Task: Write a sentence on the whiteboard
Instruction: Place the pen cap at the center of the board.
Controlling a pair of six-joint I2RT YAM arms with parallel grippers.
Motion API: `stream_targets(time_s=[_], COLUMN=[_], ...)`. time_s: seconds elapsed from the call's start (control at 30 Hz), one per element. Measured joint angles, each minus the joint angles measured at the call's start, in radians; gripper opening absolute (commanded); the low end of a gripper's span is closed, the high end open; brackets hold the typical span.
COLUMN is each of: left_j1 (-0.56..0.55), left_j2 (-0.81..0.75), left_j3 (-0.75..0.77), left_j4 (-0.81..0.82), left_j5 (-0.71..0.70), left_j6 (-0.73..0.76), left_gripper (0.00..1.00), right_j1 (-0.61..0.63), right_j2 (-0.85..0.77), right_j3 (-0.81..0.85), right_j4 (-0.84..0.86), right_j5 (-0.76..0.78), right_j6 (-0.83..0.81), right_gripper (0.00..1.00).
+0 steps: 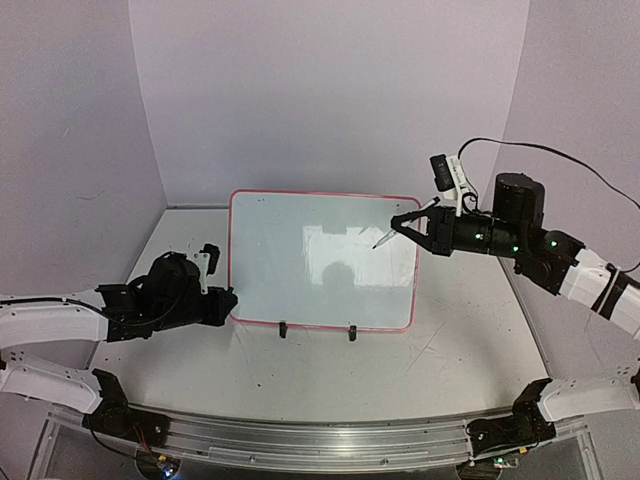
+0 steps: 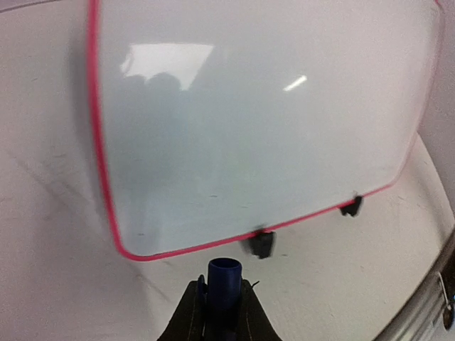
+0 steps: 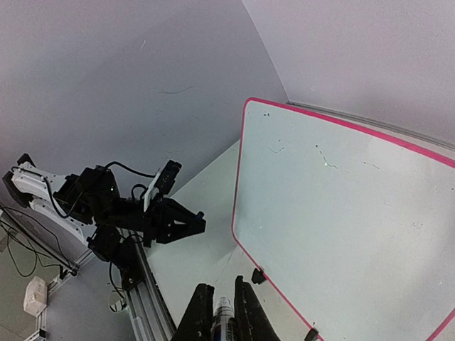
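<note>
Top external view gives you the whiteboard (image 1: pixel 300 260) upright on its two clip feet (image 1: pixel 283 329) on the table (image 1: pixel 450 350); your right gripper (image 1: pixel 398 228) is clamped on a marker (image 1: pixel 384 240), tip at the board's upper right; your left gripper (image 1: pixel 230 298), near the lower left corner, pinches a blue cap (image 2: pixel 225 273).

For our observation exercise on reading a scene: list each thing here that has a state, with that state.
whiteboard: standing on clip feet, no sentence written
marker: gripped, tip towards the whiteboard
blue cap: gripped, off the marker
right gripper: shut on marker
left gripper: shut on blue cap
</note>
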Motion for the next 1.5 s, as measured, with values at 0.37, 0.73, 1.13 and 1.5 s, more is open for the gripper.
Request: stream_targets(time_s=[0.37, 0.73, 1.13, 1.5], left_j1=[0.348, 0.503, 0.503, 0.503], left_j2=[0.089, 0.415, 0.470, 0.489], left_j3=[-0.020, 0.062, 0.113, 0.140], left_j4=[-0.113, -0.173, -0.198, -0.244], left_j5=[-0.016, 0.055, -0.028, -0.054], left_j6=[-0.189, -0.155, -0.100, -0.099], left_gripper=[0.00, 0.00, 0.27, 0.31], right_j1=[0.000, 0.000, 0.000, 0.000], right_j2=[0.028, 0.027, 0.026, 0.026], right_j3=[-0.007, -0.035, -0.058, -0.061], right_j4=[-0.027, -0.028, 0.008, 0.023], right_j5=[0.005, 0.005, 0.004, 0.000], right_j6=[-0.069, -0.087, -0.080, -0.074], right_gripper=[0.00, 0.00, 0.00, 0.00])
